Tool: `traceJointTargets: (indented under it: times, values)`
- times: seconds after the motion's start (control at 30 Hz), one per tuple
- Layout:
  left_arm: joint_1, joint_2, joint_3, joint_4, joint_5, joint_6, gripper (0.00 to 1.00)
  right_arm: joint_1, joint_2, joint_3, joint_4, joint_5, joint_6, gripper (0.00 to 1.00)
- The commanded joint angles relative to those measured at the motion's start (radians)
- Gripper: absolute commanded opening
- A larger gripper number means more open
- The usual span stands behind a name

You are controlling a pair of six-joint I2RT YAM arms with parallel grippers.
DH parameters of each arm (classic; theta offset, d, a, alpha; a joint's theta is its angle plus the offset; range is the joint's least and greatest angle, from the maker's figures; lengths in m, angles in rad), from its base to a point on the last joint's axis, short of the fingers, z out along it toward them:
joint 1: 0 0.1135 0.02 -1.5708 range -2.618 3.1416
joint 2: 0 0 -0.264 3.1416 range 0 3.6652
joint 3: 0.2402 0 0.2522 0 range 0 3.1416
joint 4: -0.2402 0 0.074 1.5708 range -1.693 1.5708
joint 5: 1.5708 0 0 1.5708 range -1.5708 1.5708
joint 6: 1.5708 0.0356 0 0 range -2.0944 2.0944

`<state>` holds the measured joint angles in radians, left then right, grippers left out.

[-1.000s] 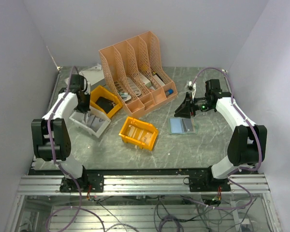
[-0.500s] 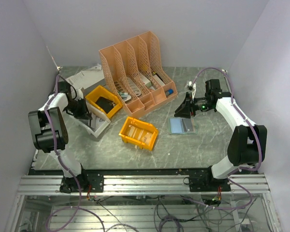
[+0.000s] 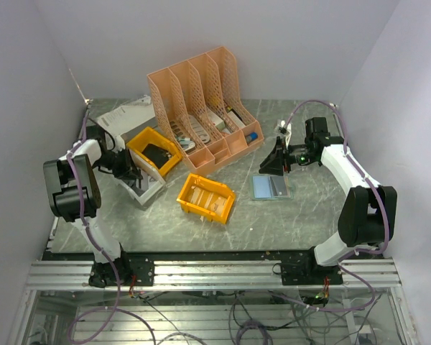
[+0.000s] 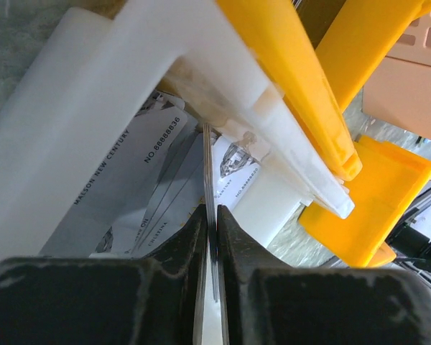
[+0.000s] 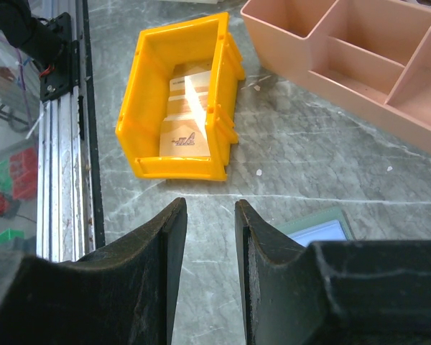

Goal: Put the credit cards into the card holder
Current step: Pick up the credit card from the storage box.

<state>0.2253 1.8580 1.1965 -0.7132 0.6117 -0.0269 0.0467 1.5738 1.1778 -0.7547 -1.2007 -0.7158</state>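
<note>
Having edged rightward, left gripper seemingly pinches a credit card edge-on.

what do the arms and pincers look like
The left arm and right arm have white links and chunky black joints, each trailed by a pale purple cable. A small green light glows near the right wrist. The left pincer and right pincer have blunt matte black fingers.

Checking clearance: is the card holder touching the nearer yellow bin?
Apart. The top view shows a strip of bare table between the card holder and the nearer yellow bin.
</note>
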Motion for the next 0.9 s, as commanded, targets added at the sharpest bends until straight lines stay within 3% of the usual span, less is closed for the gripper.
traceJointTargets:
  times: [0.0,0.43,0.57,0.87]
  values:
    - [-0.007,0.046,-0.024,0.020,-0.003,0.015,0.21,-0.004,0.009,0.024,-0.009,-0.009,-0.014,0.34]
    - [-0.016,0.071,-0.010,0.005,-0.042,0.007,0.22,-0.004,0.008,0.024,-0.009,-0.008,-0.014,0.34]
    - [-0.018,0.068,0.000,-0.002,-0.035,0.006,0.08,-0.004,0.007,0.026,-0.010,-0.006,-0.014,0.34]
    - [0.018,-0.020,0.032,-0.053,-0.031,0.017,0.07,-0.004,0.008,0.025,-0.011,-0.008,-0.016,0.34]
